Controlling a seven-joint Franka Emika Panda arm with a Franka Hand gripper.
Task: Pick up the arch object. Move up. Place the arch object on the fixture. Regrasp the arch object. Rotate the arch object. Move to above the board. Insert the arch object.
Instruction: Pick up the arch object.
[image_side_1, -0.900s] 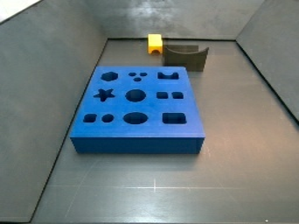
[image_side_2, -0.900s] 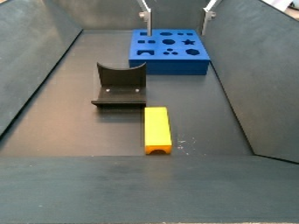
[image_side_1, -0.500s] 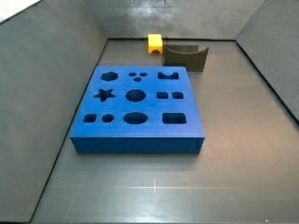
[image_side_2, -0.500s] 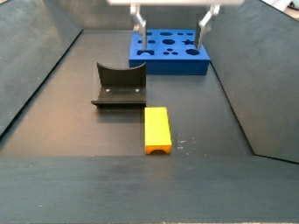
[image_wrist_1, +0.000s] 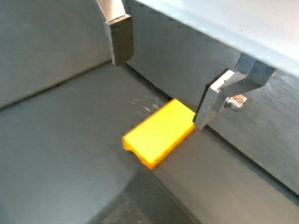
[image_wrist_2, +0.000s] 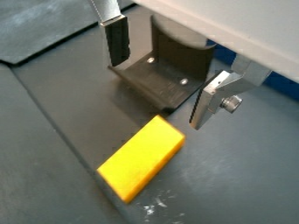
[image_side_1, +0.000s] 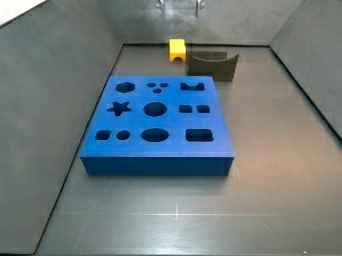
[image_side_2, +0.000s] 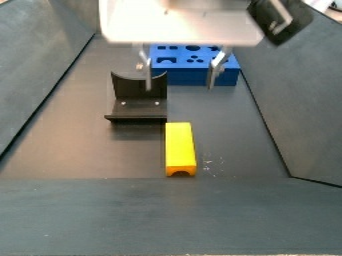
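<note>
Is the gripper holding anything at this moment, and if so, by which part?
Nothing is held. The gripper hangs open above the floor, its fingers bare, with the arch object lying flat below, untouched, beside the fixture.

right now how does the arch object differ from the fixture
The arch object is a bright yellow solid block lying flat on the floor; the fixture is dark grey-brown, open-fronted, with an upright curved back wall. The fixture is somewhat bigger than the arch object. Both sit on the floor, untouched, close together with a small gap. The gripper hangs open above them, holding nothing.
</note>
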